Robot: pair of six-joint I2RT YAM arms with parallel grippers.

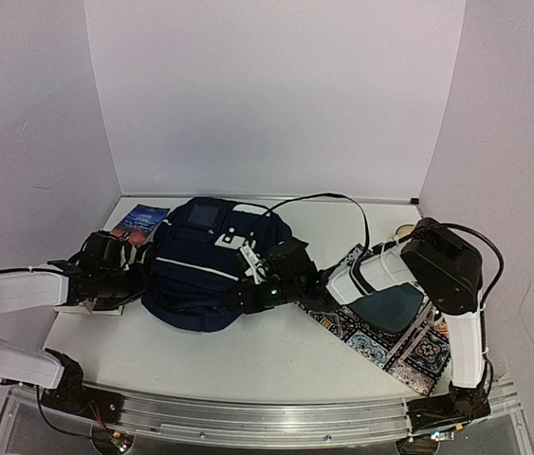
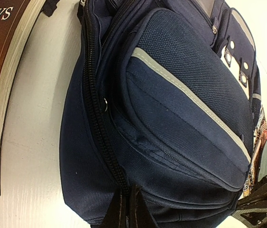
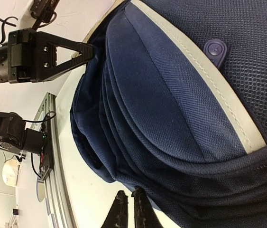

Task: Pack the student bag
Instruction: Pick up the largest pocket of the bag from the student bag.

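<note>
Student bag [image 1: 205, 270] lies flat mid-bench, toward the left edge. Left gripper [image 2: 127, 209]: jaws fully closed, pinching the bag's fabric at its left side, likely to anchor it or hold the zipper seam taut. Right gripper [image 3: 127, 209]: jaws nearly closed beside the bag's right edge; grip unclear. Book [image 1: 139, 223] waits at back-left corner, unpacked. Patterned mat [image 1: 395, 341] sits front-right.

student bag [image 1: 211, 265] filling table centre, book [image 1: 139, 222] crowding its left, patterned mat [image 1: 387, 325] right — bare table [image 1: 248, 355] in front
</note>
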